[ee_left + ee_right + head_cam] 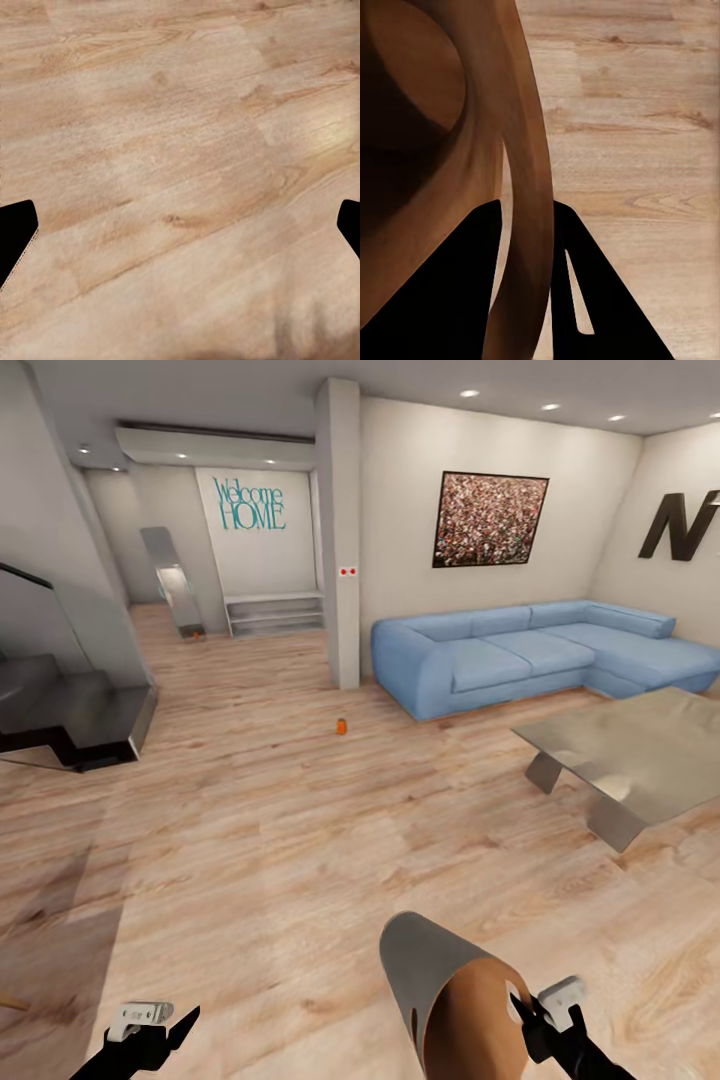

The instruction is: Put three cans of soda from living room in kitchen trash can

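Head view looks across the living room's light wood-plank floor (pixel 250 830). One orange can of soda (pixel 341 727) stands upright on the bare floor in the middle distance, in front of a white pillar (pixel 340 530) and left of the near end of the blue corner sofa (pixel 530 655); open floor lies between it and the robot. A table (pixel 640 755) on angled metal legs stands at right, nearer than the sofa. Dark glass-sided steps (pixel 70 710) sit at far left, and a hallway with a leaning mirror (pixel 172 580) and a "Welcome HOME" wall text (pixel 250 503) runs back at left of the pillar. A framed picture (pixel 489 518) hangs above the sofa. The tash can (pixel 450 990) is at near right, tilted with its coppery interior toward the right gripper (pixel 530 1010), grey outside facing left. Right wrist view adds the grip detail: the two black fingers (pixel 442 300) straddle the bin's rim wall (pixel 529 225), one inside, one outside, closed against it, with the brown interior (pixel 412 97) beyond and floor to the side. The left gripper (pixel 165 1022) sits low at near left; its wrist view shows the two fingertips (pixel 15 232) set wide apart at the frame edges, nothing between them, plank floor (pixel 180 172) beneath.
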Robot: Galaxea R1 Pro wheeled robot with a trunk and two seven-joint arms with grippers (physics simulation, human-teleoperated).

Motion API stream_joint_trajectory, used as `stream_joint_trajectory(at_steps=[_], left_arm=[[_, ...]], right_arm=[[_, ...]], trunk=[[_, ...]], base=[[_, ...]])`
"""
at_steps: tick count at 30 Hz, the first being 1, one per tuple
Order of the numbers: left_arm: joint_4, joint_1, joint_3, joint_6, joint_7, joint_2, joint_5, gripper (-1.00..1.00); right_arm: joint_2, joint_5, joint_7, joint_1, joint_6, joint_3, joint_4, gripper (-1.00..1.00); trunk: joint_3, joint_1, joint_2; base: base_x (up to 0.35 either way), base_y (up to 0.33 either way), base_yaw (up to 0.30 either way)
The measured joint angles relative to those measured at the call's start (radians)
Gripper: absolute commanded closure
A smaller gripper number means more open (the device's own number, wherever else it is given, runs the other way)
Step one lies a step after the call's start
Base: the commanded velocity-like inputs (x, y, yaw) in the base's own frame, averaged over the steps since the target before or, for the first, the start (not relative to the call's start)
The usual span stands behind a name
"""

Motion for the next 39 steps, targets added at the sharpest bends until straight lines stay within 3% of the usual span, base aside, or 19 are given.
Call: stream_joint_trajectory(at_steps=[31, 39], left_arm=[[0.0, 0.0, 0.0, 0.0, -0.001, 0.0, 0.0, -1.0], [0.0, 0.0, 0.0, 0.0, 0.001, 0.0, -0.001, -1.0]], right_arm=[[-0.001, 0.0, -0.001, 0.0, -0.002, -0.006, 0.0, 1.0], [0.0, 0.0, -0.001, 0.0, 0.0, -0.041, 0.0, 1.0]], trunk=[[0.0, 0.0, 0.0], [0.0, 0.0, 0.0]], base=[[0.321, 0.093, 0.0], [0.321, 0.093, 0.0]])
